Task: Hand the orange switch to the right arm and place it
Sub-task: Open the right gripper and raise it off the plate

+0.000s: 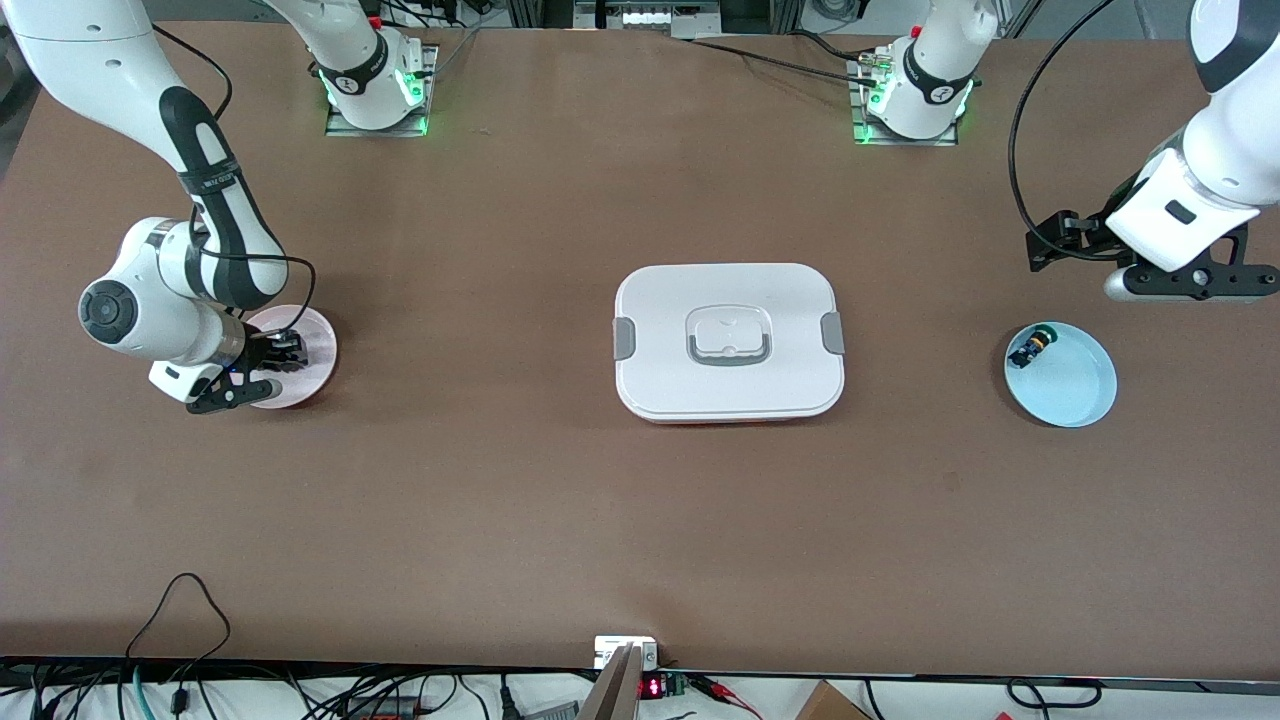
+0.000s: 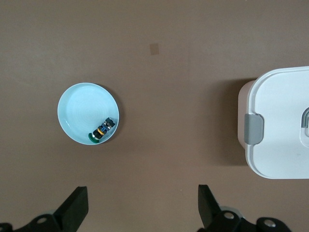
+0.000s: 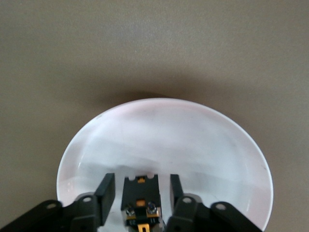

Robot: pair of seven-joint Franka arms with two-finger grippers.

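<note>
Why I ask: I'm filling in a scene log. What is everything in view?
Table: one, brown, under everything.
Box: one, white with grey clasps, lid on, mid-table.
Pink plate: one, at the right arm's end.
Orange switch: one, black with orange marks, over the pink plate.
Blue plate: one, at the left arm's end.
Green switch: one, black with a green cap, in the blue plate.
Right gripper: black, open, straddling the orange switch.
Left gripper: black, open, above the table beside the blue plate.
</note>
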